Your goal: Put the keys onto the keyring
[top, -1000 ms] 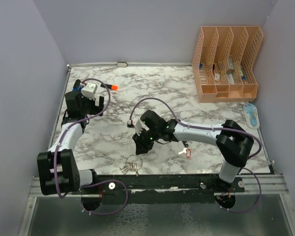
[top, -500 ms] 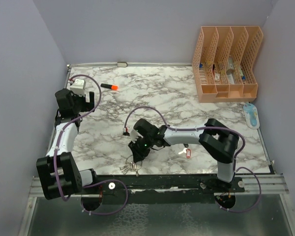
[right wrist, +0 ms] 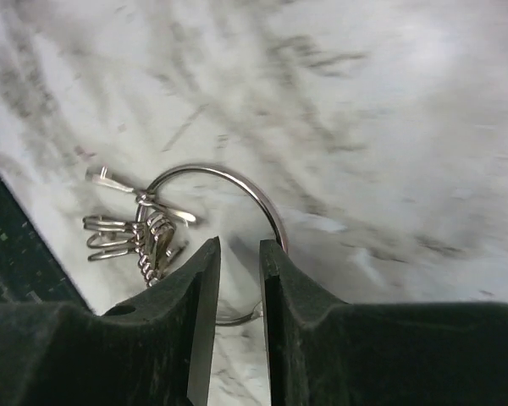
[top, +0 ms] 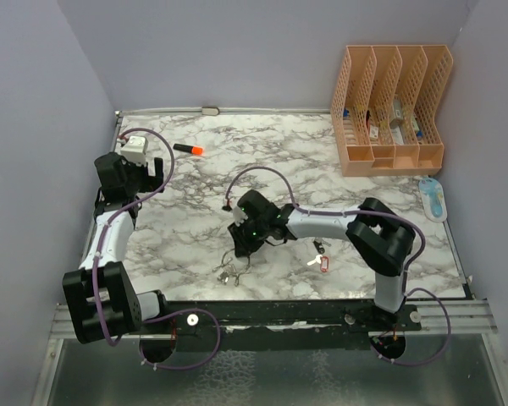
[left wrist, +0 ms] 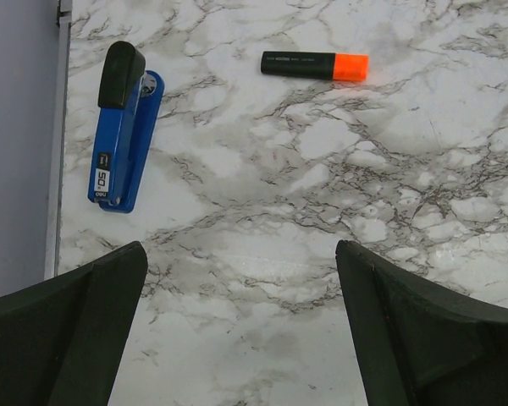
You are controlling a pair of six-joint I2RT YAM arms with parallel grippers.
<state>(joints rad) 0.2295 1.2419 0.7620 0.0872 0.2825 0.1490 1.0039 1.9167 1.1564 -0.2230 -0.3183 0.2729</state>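
At the keyring's rim, the right gripper (right wrist: 240, 249) looks partly open around the wire, with small keys (right wrist: 144, 241) bunched at the ring's 9 o'clock. The left gripper (left wrist: 239, 254) gapes, empty. The red-tagged key (top: 324, 263) lies loose at the right gripper's 3 o'clock and probably needs fetching next.

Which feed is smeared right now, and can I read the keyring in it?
Right wrist view: the tabletop is streaked by motion blur, yet the keyring reads clearly. Left wrist view: sharp, with the stapler and marker crisp. Top external view: evenly lit and sharp, but there the keyring is tiny.
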